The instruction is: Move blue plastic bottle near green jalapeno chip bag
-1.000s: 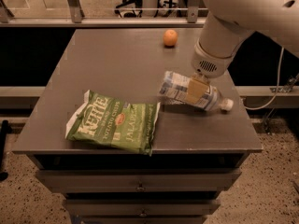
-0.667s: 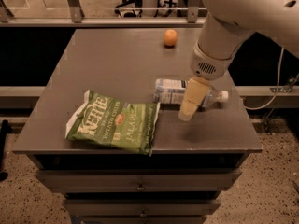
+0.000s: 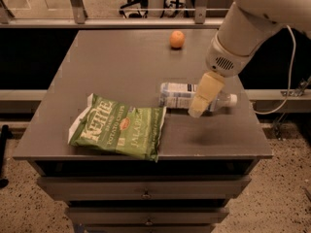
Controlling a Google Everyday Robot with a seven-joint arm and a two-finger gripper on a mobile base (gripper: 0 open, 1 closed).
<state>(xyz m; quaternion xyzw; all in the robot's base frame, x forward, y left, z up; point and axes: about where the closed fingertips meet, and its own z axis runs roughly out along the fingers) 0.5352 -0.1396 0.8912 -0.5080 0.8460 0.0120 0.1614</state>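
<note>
Gripper (image 3: 197,108): pale cream, pointing down and slightly left from the white arm (image 3: 243,30) that enters from the upper right; it hangs over the right half of the table (image 3: 121,62), its tip crossing the near edge of the bottle in this view; it is open; whether it touches the bottle cannot be told; a soft shadow lies on the tabletop just near of it.

Bottle (image 3: 176,95): clear plastic, pale blue-and-white label, lying on its side across the table, white cap to the right, base to the left; its middle is hidden behind the gripper; its base end sits just behind the chip bag's far right corner, close to it, contact uncertain.

Chip bag (image 3: 119,126): green, crinkled, flat on the near left part of the table, white lettering upward, its near edge close to the table's front edge.

Orange (image 3: 177,39): small, round, at the far side of the table, well apart from bottle and bag.

Drawers (image 3: 146,186): under the tabletop, front facing the camera.

Cable (image 3: 290,67): grey, hanging at the right beside the arm.
</note>
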